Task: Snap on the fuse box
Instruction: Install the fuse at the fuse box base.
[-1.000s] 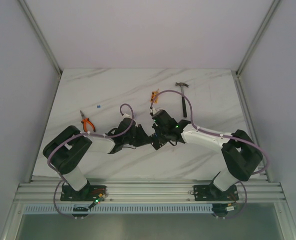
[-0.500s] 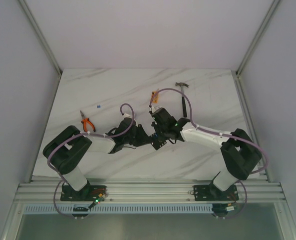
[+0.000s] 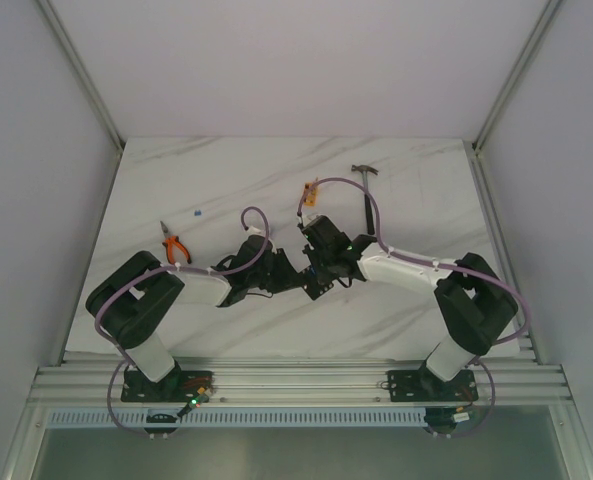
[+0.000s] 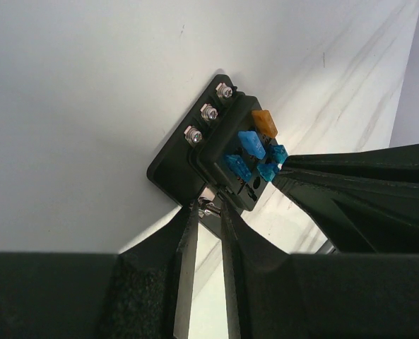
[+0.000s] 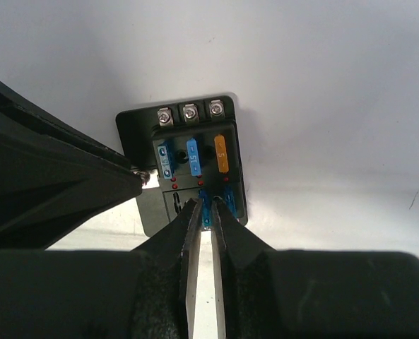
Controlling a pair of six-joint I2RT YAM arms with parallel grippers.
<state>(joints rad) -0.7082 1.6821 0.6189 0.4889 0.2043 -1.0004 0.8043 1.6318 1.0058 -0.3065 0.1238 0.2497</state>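
The fuse box [image 4: 220,152] is a small black square box lying on the white table, with several blue fuses and one orange fuse on top. My left gripper [image 4: 209,206] is shut on a metal terminal at the box's near edge. My right gripper [image 5: 207,205] is shut on a blue fuse [image 5: 206,209] in the near row of the fuse box [image 5: 181,123]. The right finger [image 4: 350,187] enters the left wrist view from the right. In the top view both grippers, left [image 3: 298,279] and right [image 3: 319,270], meet at the table's middle and hide part of the box.
A small orange block [image 3: 311,192] lies just beyond the grippers, and a hammer [image 3: 367,195] to its right. Orange-handled pliers [image 3: 174,245] lie at the left, with a tiny blue piece [image 3: 196,212] behind them. Purple cables loop over both arms.
My right arm's wrist and forearm have shifted slightly left and farther from the base. The left arm has stayed still. Both grippers remain at the box.
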